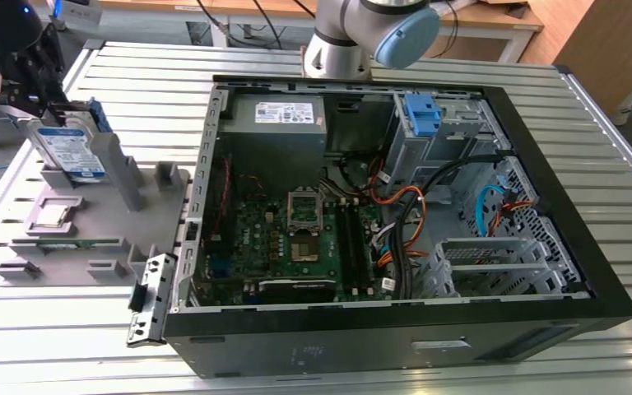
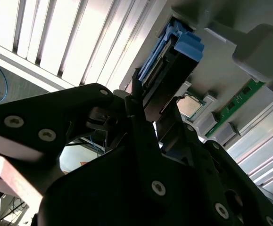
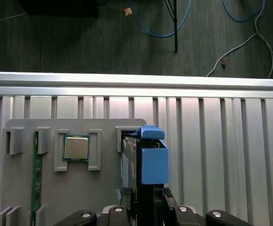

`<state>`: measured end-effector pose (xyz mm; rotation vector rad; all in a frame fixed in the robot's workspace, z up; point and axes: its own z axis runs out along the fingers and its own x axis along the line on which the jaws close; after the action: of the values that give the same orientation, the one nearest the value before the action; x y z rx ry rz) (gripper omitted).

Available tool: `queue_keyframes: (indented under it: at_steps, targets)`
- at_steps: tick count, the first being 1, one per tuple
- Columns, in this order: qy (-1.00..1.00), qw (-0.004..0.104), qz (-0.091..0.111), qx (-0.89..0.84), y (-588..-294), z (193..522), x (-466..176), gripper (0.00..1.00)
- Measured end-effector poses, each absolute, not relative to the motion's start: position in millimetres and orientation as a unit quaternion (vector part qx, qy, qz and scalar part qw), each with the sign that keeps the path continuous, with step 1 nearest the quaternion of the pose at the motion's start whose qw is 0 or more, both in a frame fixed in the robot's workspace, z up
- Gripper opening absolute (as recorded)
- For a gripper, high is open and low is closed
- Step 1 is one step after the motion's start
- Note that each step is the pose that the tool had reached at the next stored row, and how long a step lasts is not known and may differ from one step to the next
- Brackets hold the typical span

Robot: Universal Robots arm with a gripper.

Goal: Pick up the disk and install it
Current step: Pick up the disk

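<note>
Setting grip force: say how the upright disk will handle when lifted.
The disk looks a rigid metal slab: probably stiff, heavy for its size. Its blue plastic rails may be slippery. Standing on edge in the grey holder, it could tip if nudged.

An open black computer case (image 1: 349,350) with green motherboard (image 1: 250,239), grey power-supply box (image 1: 289,115) and blue bracket (image 1: 420,115) lies on the slatted metal table (image 1: 426,62), beside a grey fixture (image 1: 108,220) at the exterior view's left bearing a processor chip (image 3: 76,147) and memory stick (image 3: 34,183).
</note>
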<state>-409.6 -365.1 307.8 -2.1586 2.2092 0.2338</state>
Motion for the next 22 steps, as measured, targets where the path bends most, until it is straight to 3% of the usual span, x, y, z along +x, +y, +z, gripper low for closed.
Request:
queue_keyframes:
  at_steps: [22]
  targets:
    - [0.714, 0.015, 0.068, -0.697, -365.1, 309.7, -409.6, 0.36]
